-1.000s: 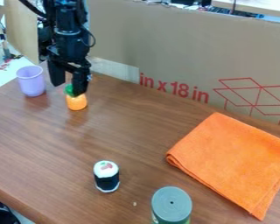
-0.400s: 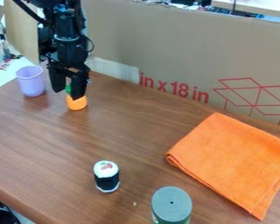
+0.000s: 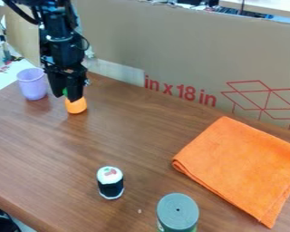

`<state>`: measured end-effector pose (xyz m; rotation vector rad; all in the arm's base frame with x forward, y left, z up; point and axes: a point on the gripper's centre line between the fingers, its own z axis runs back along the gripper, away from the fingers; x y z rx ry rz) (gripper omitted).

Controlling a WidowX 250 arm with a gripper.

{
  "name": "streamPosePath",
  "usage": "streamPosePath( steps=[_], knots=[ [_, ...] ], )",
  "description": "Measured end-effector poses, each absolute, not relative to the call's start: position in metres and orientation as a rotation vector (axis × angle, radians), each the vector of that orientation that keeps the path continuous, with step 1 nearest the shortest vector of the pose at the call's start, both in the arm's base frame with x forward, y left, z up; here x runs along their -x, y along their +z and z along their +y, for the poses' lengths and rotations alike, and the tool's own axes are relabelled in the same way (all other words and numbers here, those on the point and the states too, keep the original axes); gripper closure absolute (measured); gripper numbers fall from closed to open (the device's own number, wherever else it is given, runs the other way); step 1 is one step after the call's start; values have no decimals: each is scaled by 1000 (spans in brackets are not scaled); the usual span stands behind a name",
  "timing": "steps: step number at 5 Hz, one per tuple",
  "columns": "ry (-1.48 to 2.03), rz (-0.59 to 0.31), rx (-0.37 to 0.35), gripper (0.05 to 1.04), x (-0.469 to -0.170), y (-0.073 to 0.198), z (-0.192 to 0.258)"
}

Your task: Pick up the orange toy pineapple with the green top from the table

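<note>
Shifting sideways, the arm (image 3: 60,43) apparently closes its gripper on the orange toy.

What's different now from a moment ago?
The gripper moved slightly left in the view, toward the purple cup. The orange toy at it shifted a little the same way; whether it is gripped, I cannot tell. The cup, cloth and can stayed put.

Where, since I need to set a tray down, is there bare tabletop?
The broadest bare stretch of the table lies between the orange cloth, the white-topped container and the orange item. Another lies between the purple cup and the near edge. The upper left is crowded: gripper, orange item and purple cup are close together.
</note>
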<state>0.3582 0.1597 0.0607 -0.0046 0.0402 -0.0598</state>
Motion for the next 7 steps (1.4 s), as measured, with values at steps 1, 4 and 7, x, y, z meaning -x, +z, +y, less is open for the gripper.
streamPosePath(
  steps=[1,4,7],
  knots=[
    [-4,6,-51,468,-327,100,155],
    [344,120,-113,468,-220,110,202],
    [361,11,-200,468,-205,88,241]
  ],
)
